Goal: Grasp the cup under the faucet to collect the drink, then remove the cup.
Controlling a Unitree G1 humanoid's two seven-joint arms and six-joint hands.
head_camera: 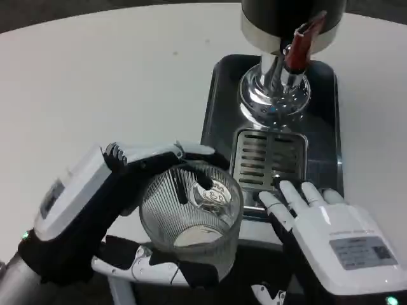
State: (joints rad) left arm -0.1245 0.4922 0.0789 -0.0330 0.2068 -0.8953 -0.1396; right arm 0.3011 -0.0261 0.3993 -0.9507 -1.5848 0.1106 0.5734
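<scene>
One ribbed glass cup is seen low in the head view, clear of the dark tray and just beside its near left corner, over the bench. It is held upright by the left hand, whose fingers are wrapped around the far side of the rim while the thumb is pressed against the near side. A pale patch is visible at the bottom of the cup; whether that is drink cannot be told.

Just beside the cup, on the right, the right hand is laid flat with its white back up. Its fingers are stretched out and slightly apart, nothing is held by them, and their tips are reaching the near edge of the slotted drip grate.

The grate is set into the tray, directly before the chrome base of the drink dispenser. A red tap handle is seen jutting from the dispenser's dark body, above the chrome. The cup is well apart from the tap, nearer the robot than the grate.
</scene>
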